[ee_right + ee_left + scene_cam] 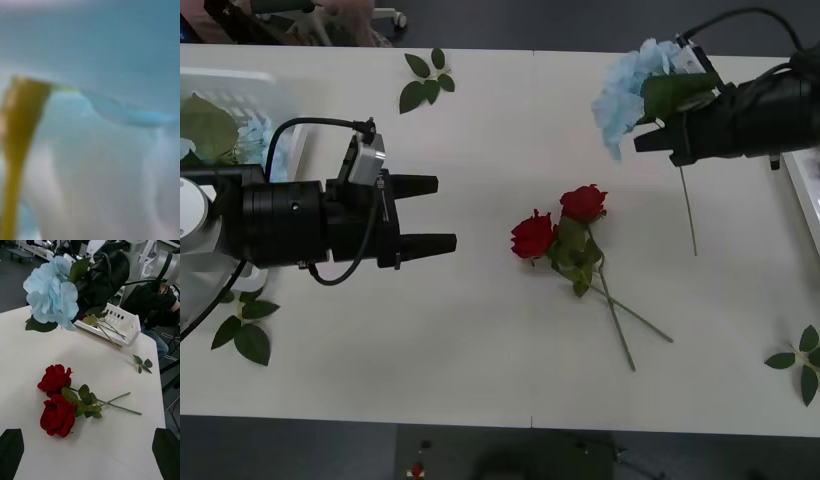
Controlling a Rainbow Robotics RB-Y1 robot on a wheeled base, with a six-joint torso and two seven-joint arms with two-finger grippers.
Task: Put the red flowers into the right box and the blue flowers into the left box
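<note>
Both arms end in matte black cylindrical wrists. The left gripper (442, 214) has two blunt black fingers, a grey camera block behind them, and a looping black cable.

You won't find any readable text, label, brand, number or sign here: none on the table, the flowers, the boxes or either arm.
</note>
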